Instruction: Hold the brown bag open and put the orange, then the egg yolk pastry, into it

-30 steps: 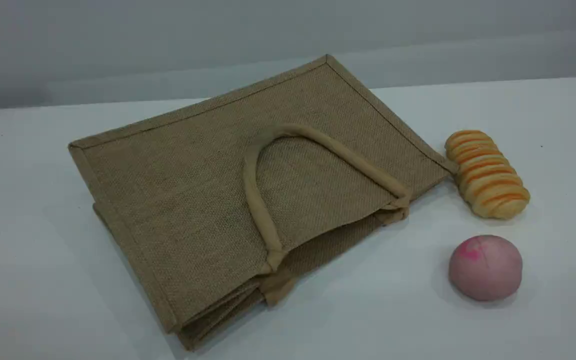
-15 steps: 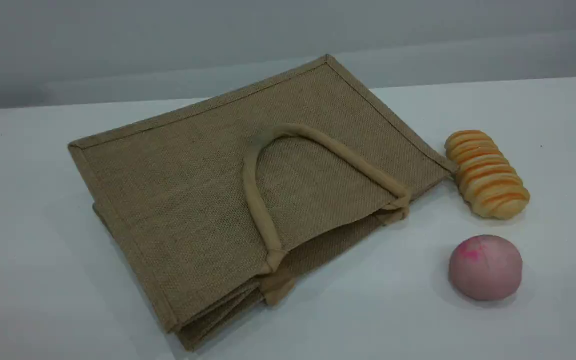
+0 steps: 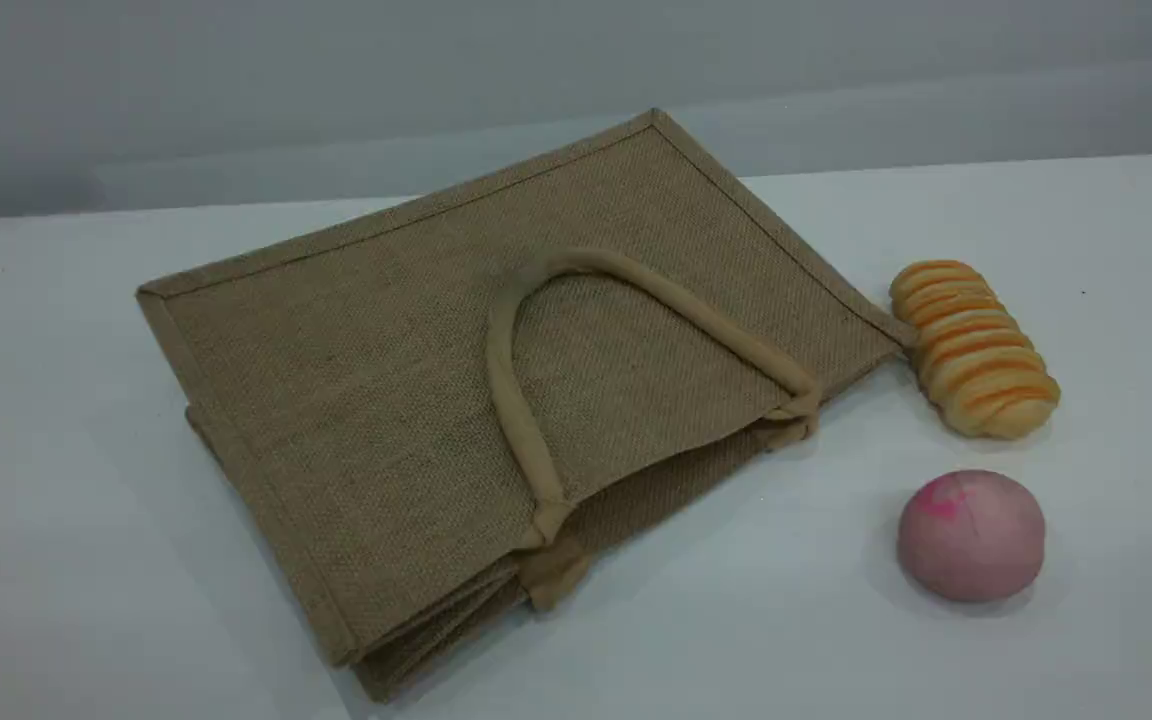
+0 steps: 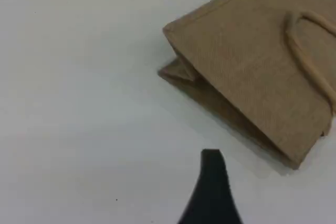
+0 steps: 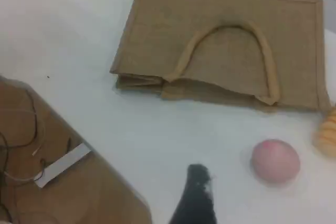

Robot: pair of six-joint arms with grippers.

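The brown bag (image 3: 356,380) lies flat and folded on the white table, its mouth facing the near right and one beige handle (image 3: 656,292) arched over its top side. The left wrist view shows the bag (image 4: 252,66) at upper right, well away from my left gripper (image 4: 211,157), of which one dark fingertip shows over bare table. In the right wrist view the bag (image 5: 157,35) lies beyond my right gripper (image 5: 197,172), which hangs near the table's edge. Both grippers are open and hold nothing. The orange and the egg yolk pastry are out of view.
An orange-striped ridged bread loaf (image 3: 974,348) touches the bag's right corner. A pink round bun (image 3: 971,535) sits in front of it, seen also as the bun (image 5: 275,160) right of my right fingertip. The table edge and a brown floor (image 5: 52,182) with cables lie at lower left there.
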